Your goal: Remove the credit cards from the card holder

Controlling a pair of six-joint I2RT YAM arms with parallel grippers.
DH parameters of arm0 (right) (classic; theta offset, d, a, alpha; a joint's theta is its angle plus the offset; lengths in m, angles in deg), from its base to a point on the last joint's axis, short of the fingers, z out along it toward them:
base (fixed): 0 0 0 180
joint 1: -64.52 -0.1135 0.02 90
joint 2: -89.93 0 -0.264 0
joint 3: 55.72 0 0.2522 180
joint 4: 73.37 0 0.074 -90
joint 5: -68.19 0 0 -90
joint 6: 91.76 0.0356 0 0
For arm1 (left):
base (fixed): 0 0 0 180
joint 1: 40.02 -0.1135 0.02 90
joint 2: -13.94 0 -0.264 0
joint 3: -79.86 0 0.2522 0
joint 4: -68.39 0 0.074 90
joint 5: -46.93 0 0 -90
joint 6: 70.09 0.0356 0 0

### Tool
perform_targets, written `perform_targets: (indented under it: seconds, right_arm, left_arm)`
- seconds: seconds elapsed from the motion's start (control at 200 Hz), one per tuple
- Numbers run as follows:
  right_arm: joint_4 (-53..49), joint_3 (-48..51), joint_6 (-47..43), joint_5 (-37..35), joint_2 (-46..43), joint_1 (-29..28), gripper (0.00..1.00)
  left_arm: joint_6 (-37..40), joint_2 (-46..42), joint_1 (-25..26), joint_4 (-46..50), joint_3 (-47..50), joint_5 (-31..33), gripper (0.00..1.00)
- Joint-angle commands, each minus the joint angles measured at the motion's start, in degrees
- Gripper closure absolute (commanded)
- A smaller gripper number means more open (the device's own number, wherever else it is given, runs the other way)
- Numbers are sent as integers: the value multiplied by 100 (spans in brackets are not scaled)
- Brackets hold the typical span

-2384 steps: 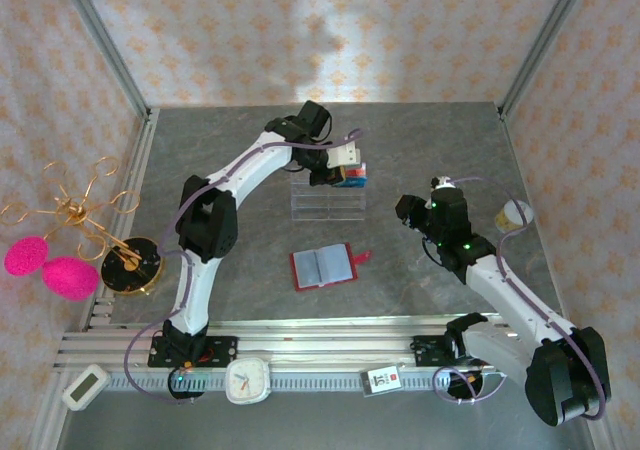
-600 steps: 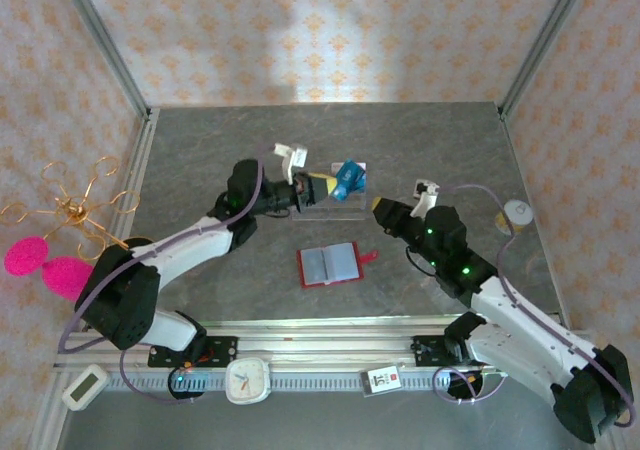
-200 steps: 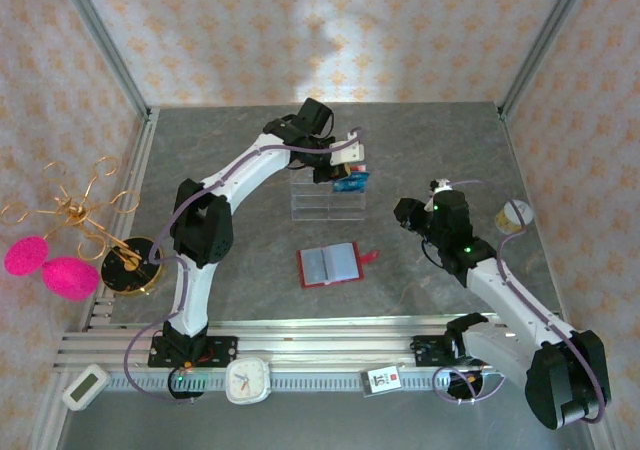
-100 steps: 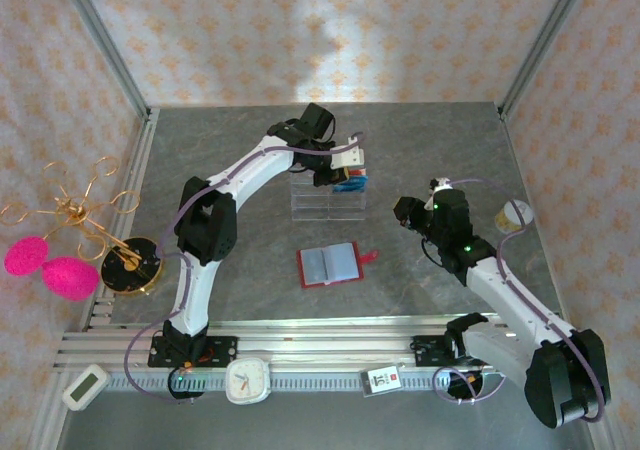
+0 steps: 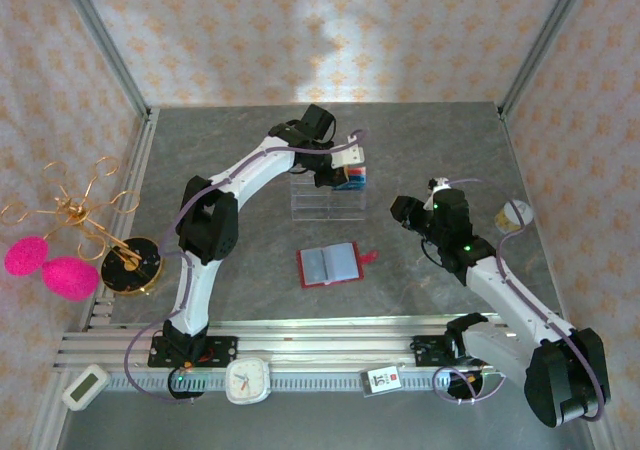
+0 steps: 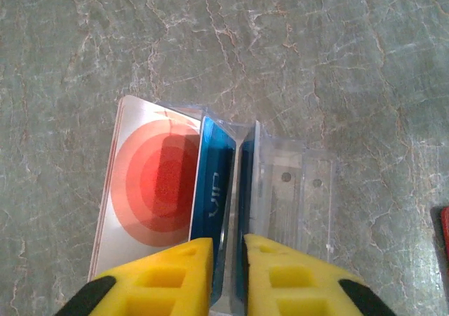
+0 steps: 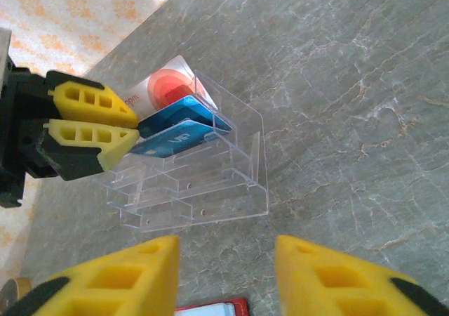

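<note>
Top external view is showing the grey bench [image 5: 440,145] carrying everything. The left arm [image 5: 250,162] is reaching to the upper centre of the frame, and the right arm [image 5: 505,285] is stretching in from the lower right.

The clear rack [image 5: 328,202] is standing at centre, its see-through steps hard to make out against the stone. Just below it the card holder [image 5: 327,266] is lying open and flat, red border around pale sleeves. What the sleeves are holding is too small to tell. In the right wrist view its red edge is being cut off by the bottom of the frame.

The credit cards [image 5: 352,177] are standing on edge in the rack's back steps. In the left wrist view a pale card [image 6: 151,182] with red rings is sitting beside a blue card [image 6: 214,189], and another blue one to the right of it is showing little more than its edge. The yellow fingers are covering the cards' lower ends.

The left gripper [image 6: 228,253] is hovering at the cards with its fingers slightly apart, straddling a blue card's edge. Whether the pads are touching it is unclear.

The right gripper [image 7: 224,244] is facing the rack's front with its fingers partly open, holding nothing and staying apart from the rack.
</note>
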Motion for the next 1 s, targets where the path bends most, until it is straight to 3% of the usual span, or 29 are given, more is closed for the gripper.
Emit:
perform_targets:
  seconds: [0.0,0.17,0.29,0.375,0.526,0.581,0.671,0.841,0.996]
  right_arm:
    - [145,-138,-131,174,-7,27,56]
    - [291,-60,-247,658,209,-47,55]
    - [263,-76,-377,335,373,-567,54]
    - [388,-97,-353,191,555,-900,57]
    - [375,-621,-481,-131,1180,-1172,76]
    - [339,-809,-517,-279,1482,-1233,77]
    - [258,-1072,-513,-421,1938,-1323,80]
    - [0,-1676,-602,-766,2858,-1414,88]
    - [-255,-2277,-645,-998,3596,-1428,92]
  left_arm:
    - [-306,-215,-104,-208,-57,-183,77]
    - [-871,-702,-182,-536,-15,-747,76]
    - [-1678,-1373,-186,-1430,628,-1159,75]
    - [-2531,-2129,-184,-2581,1572,-1232,73]
    - [-4823,-3515,-182,-5580,3838,-1033,62]
    - [-5615,-3881,-175,-6794,4556,-1012,59]
    - [-6774,-4251,-165,-8007,5566,-805,55]
    - [-7955,-4809,-102,-8643,6886,-278,59]
    - [-8069,-5416,61,-8326,7654,157,58]
